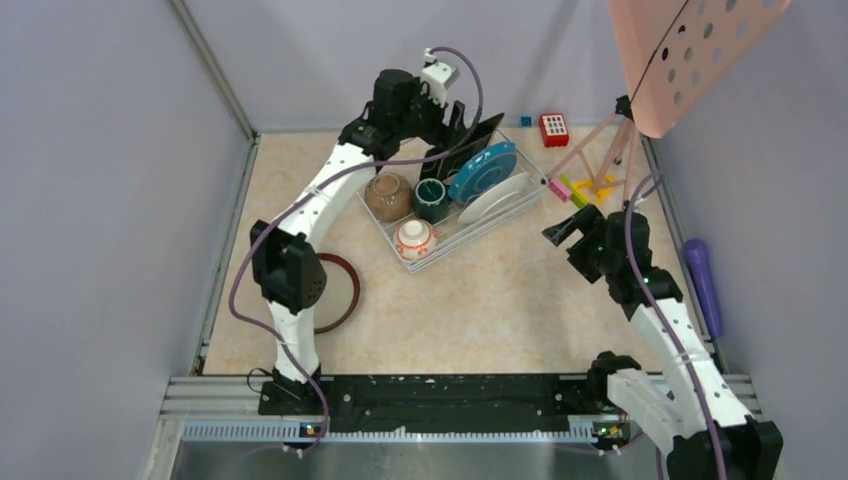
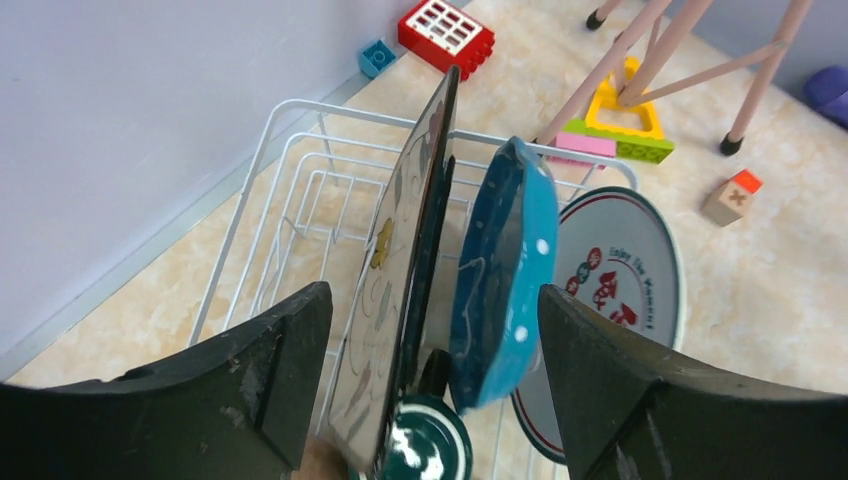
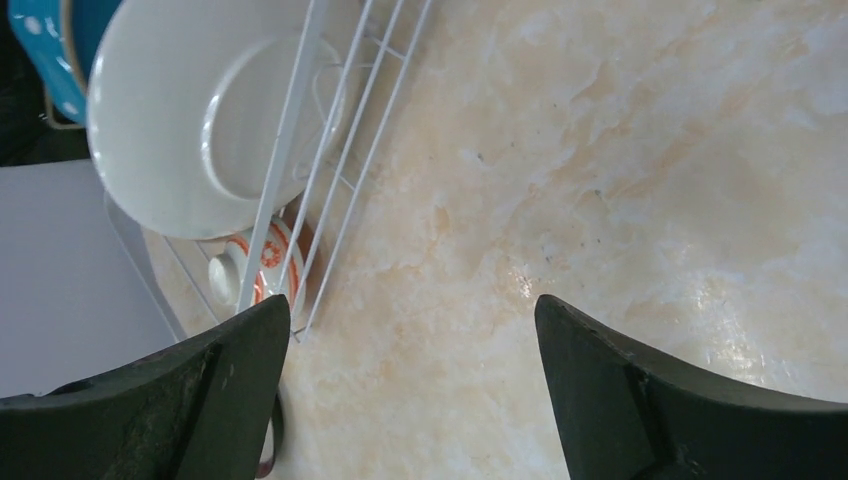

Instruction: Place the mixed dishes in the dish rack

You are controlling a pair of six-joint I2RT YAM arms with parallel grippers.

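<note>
Six dishes sit in your dish rack (image 2: 340,113), your left claw (image 2: 432,320) is apart above the upright black square plate (image 2: 400,250), your right claw (image 3: 412,320) is apart and empty, and only the red-rimmed round plate (image 1: 340,285) waits on the desk (image 1: 500,310).

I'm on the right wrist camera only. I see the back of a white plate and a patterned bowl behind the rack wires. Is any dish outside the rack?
Observer: Yes. The dark red-rimmed round plate lies flat on the table left of the dish rack, partly behind the left arm.
Operator: Where is the left gripper?
Observer: The left gripper is open at the rack's far end, over the upright black square plate.
Operator: What else is in the rack?
Observer: The brown bowl and dark green mug sit side by side in its left part.
</note>
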